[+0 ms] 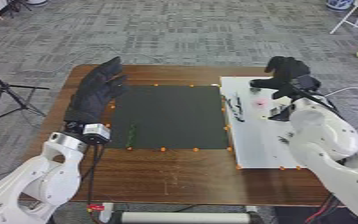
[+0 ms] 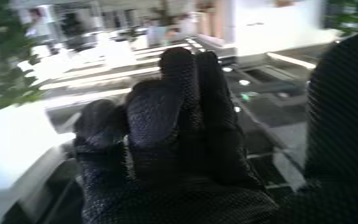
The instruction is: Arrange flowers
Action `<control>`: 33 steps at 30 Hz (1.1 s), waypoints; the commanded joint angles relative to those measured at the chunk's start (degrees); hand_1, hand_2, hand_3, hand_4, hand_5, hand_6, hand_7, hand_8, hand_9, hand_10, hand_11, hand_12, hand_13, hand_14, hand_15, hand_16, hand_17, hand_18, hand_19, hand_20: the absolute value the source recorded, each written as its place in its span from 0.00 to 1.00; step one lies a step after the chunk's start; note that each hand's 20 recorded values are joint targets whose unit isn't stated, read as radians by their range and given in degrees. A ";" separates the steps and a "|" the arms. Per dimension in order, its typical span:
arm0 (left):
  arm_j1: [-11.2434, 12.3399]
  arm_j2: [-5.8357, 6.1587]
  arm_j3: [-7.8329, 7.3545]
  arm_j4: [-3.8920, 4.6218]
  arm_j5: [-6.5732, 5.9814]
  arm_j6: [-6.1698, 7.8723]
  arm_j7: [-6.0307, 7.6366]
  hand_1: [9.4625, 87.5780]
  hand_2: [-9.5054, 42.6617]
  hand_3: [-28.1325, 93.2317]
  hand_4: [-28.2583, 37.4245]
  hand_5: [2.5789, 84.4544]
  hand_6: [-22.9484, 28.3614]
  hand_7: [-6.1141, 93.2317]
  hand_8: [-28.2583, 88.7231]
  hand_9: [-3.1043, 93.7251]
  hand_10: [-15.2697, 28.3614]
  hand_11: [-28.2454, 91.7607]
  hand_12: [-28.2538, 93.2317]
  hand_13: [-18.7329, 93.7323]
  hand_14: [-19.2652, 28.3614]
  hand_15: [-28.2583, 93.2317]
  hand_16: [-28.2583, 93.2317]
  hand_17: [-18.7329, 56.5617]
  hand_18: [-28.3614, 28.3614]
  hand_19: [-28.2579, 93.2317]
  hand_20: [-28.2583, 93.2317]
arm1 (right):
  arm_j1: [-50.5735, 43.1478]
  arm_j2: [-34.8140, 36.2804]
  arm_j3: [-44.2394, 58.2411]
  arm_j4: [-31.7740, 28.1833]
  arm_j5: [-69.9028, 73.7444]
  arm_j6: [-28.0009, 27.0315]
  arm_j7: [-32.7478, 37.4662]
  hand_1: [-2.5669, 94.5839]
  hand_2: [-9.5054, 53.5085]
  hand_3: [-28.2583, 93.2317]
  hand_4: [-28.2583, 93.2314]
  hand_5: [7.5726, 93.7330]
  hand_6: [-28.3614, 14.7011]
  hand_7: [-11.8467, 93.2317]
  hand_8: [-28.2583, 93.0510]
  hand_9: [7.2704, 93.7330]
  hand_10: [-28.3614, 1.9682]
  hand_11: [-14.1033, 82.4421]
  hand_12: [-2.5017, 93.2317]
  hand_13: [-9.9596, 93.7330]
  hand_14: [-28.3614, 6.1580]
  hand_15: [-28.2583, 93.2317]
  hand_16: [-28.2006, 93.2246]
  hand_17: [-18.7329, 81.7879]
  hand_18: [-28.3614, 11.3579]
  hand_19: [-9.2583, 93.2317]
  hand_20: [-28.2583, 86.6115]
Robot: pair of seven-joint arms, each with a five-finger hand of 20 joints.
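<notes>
Desk [image 1: 167, 175], frame centre: arrangement apparently at an early stage. Dark mat [image 1: 184, 115], centre; white board [image 1: 257, 147], right. Left robot hand [image 1: 94, 95], upper left, wide, fingers extended; right robot hand [image 1: 287, 71], upper right, part open, fingers curled. Green stem [image 1: 131, 136] on mat; pink flower [image 1: 260, 103] on board, probably the next grasp.

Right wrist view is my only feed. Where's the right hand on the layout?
Observer: The right hand is at the far end of the white board.
Operator: Left hand?
Observer: The left hand is open, along the left side of the dark mat.
Operator: Anything lying on that mat?
Observer: Yes, a thin green sprig, toward the mat's near left corner.
</notes>
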 commanded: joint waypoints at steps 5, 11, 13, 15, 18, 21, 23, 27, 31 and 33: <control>1.65 -0.56 -1.30 -0.73 -0.11 0.60 -0.19 0.26 0.04 0.78 0.08 0.29 0.51 0.27 0.16 0.21 0.60 0.42 0.38 0.30 0.71 0.44 0.25 0.15 0.82 0.56 0.30 | -37.78 4.90 31.52 -8.07 -0.68 -8.59 6.90 0.45 0.00 0.59 0.00 0.54 0.55 0.48 0.13 0.58 0.45 0.68 0.40 0.68 0.46 0.91 0.49 0.51 0.15 1.00 0.71; 2.39 -0.53 -1.88 -1.01 -0.25 0.70 -0.09 0.26 0.04 0.77 0.08 0.29 0.51 0.26 0.16 0.21 0.60 0.42 0.38 0.30 0.71 0.44 0.25 0.15 0.81 0.56 0.30 | -46.62 3.74 38.77 -9.32 1.36 -10.88 7.53 0.44 0.00 0.51 0.00 0.56 0.57 0.46 0.14 0.59 0.47 0.65 0.40 0.67 0.44 0.91 0.49 0.50 0.14 0.99 0.72; 2.87 -0.67 -2.31 -1.06 -0.13 0.87 -0.19 0.26 0.04 0.77 0.08 0.29 0.51 0.26 0.16 0.21 0.60 0.42 0.38 0.30 0.71 0.44 0.25 0.15 0.81 0.56 0.30 | -48.14 3.24 39.60 -9.62 1.74 -10.59 7.65 0.44 0.00 0.50 0.00 0.57 0.58 0.46 0.14 0.60 0.47 0.65 0.40 0.68 0.44 0.91 0.49 0.50 0.14 0.99 0.72; 3.34 -0.79 -2.67 -1.15 -0.28 1.02 -0.13 0.26 0.04 0.77 0.08 0.29 0.51 0.26 0.16 0.21 0.60 0.42 0.38 0.30 0.71 0.44 0.25 0.15 0.81 0.56 0.30 | -48.95 2.64 40.16 -9.96 2.56 -10.50 7.35 0.44 0.00 0.49 0.00 0.59 0.58 0.46 0.14 0.61 0.47 0.65 0.40 0.68 0.44 0.91 0.49 0.50 0.14 0.99 0.72; 3.45 -0.90 -2.87 -1.03 -0.29 1.18 -0.21 0.26 0.05 0.77 0.08 0.29 0.51 0.26 0.16 0.21 0.61 0.42 0.38 0.30 0.71 0.44 0.25 0.15 0.81 0.56 0.30 | -48.96 2.29 39.71 -10.07 2.70 -10.27 6.81 0.45 0.00 0.42 0.05 0.61 0.59 0.46 0.14 0.64 0.47 0.66 0.40 0.68 0.44 0.91 0.49 0.50 0.14 0.99 0.72; 3.47 -1.03 -2.76 -0.97 -0.50 1.07 0.11 0.26 0.05 0.77 0.08 0.29 0.51 0.26 0.16 0.21 0.61 0.42 0.38 0.30 0.71 0.44 0.25 0.15 0.81 0.56 0.30 | -47.86 1.99 39.19 -9.62 4.67 -10.42 5.49 0.44 0.00 0.40 0.06 0.62 0.59 0.46 0.14 0.64 0.48 0.65 0.40 0.68 0.44 0.91 0.49 0.50 0.14 0.99 0.72; 3.28 -1.19 -2.56 -0.96 -0.30 1.03 0.04 0.25 0.05 0.77 0.08 0.29 0.51 0.26 0.16 0.21 0.61 0.42 0.38 0.30 0.71 0.44 0.25 0.15 0.81 0.56 0.30 | -46.89 2.25 38.19 -8.95 4.71 -10.41 5.23 0.43 0.00 0.39 0.07 0.62 0.59 0.46 0.14 0.64 0.48 0.65 0.40 0.68 0.44 0.91 0.49 0.50 0.14 0.99 0.72; 2.77 -1.34 -1.99 -0.79 -0.33 1.06 0.13 0.25 0.05 0.77 0.08 0.29 0.51 0.26 0.16 0.21 0.61 0.42 0.38 0.30 0.71 0.44 0.25 0.15 0.81 0.56 0.30 | -45.44 2.48 36.98 -7.73 5.56 -11.19 4.23 0.43 0.01 0.37 0.09 0.62 0.61 0.45 0.14 0.64 0.48 0.64 0.40 0.68 0.44 0.91 0.50 0.50 0.13 0.99 0.72; 2.87 -1.35 -1.92 -0.78 -0.42 1.08 0.16 0.25 0.05 0.77 0.08 0.29 0.51 0.26 0.16 0.21 0.61 0.42 0.38 0.30 0.71 0.44 0.25 0.15 0.81 0.56 0.30 | -44.01 2.65 34.95 -6.46 5.34 -12.21 4.16 0.43 0.00 0.42 0.06 0.62 0.61 0.45 0.14 0.63 0.48 0.63 0.40 0.68 0.43 0.91 0.50 0.50 0.14 0.99 0.72; 2.86 -1.32 -1.88 -0.79 -0.56 1.19 0.25 0.25 0.05 0.77 0.08 0.29 0.51 0.26 0.16 0.21 0.61 0.42 0.38 0.30 0.71 0.44 0.25 0.15 0.81 0.56 0.30 | -43.08 2.84 33.62 -5.66 5.01 -13.17 4.54 0.43 0.00 0.46 0.04 0.61 0.61 0.45 0.14 0.63 0.49 0.63 0.40 0.68 0.43 0.91 0.50 0.50 0.14 0.99 0.72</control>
